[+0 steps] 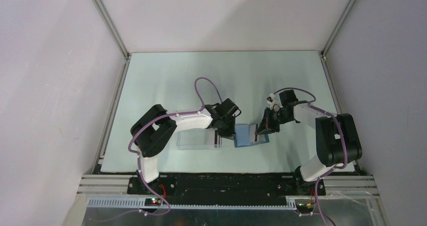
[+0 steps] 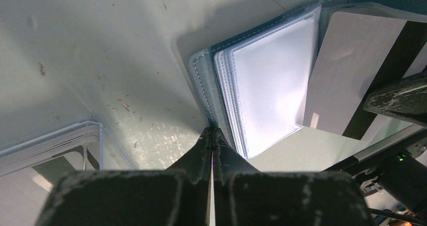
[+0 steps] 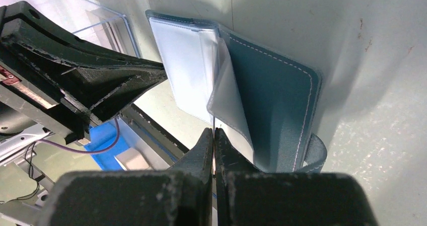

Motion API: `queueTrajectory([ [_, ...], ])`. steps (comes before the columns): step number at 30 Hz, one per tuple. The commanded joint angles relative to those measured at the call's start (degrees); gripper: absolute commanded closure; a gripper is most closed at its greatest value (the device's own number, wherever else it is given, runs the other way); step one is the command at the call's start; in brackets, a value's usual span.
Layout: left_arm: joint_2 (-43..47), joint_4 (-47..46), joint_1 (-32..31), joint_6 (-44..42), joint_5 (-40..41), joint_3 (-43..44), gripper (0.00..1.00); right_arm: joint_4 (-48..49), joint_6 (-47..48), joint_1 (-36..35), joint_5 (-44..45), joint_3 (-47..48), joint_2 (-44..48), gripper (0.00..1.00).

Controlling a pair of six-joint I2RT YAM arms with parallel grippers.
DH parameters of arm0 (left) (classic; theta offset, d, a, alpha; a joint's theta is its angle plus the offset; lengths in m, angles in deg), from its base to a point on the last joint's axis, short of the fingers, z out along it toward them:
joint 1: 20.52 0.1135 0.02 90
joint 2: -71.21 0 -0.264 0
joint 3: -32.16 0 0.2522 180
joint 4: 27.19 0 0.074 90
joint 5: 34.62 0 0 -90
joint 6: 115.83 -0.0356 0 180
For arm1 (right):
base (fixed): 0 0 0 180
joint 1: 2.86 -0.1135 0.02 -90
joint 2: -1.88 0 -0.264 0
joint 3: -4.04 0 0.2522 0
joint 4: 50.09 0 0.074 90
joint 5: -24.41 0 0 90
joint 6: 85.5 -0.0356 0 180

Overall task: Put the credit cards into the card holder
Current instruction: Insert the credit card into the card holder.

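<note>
Near centre of the table (image 1: 201,75): card holder (image 3: 274,95) lies open, with a clear box (image 1: 196,139) at its 9 o'clock. Left tool (image 2: 211,135) is fully closed, tips against the holder's 9 o'clock edge; grip unconfirmed. Right tool (image 3: 214,135) is clamped on a credit card (image 2: 347,65) over the sleeves at the 3 o'clock side.

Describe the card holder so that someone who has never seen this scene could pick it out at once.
On the pale table, look near the front edge, between the left tool and the right tool. The card holder lies open there, just right of a clear plastic box. Unlike the see-through box, it is teal-blue, with stitched edges and clear sleeves inside.
</note>
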Motion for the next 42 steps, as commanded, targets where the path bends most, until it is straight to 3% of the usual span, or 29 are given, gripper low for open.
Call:
queueTrajectory([
  [1,-2.4,-0.25,-0.01,-2.25,1.16,1.17,1.0,-1.49,0.65,-1.48,1.25,1.91,-0.82,1.0],
  [26,-4.12,0.25,0.06,-3.5,0.15,2.34,1.0,-4.55,2.0,-3.76,3.4,6.29,-7.64,1.0],
  [39,-4.62,0.6,0.01,-3.74,0.2,2.65,1.0,-9.73,2.87,-6.62,7.76,9.35,-12.18,0.94],
  [42,-4.66,0.69,0.0,-3.82,0.25,2.7,1.0,-10.28,2.81,-7.63,8.67,10.38,-13.27,0.86],
])
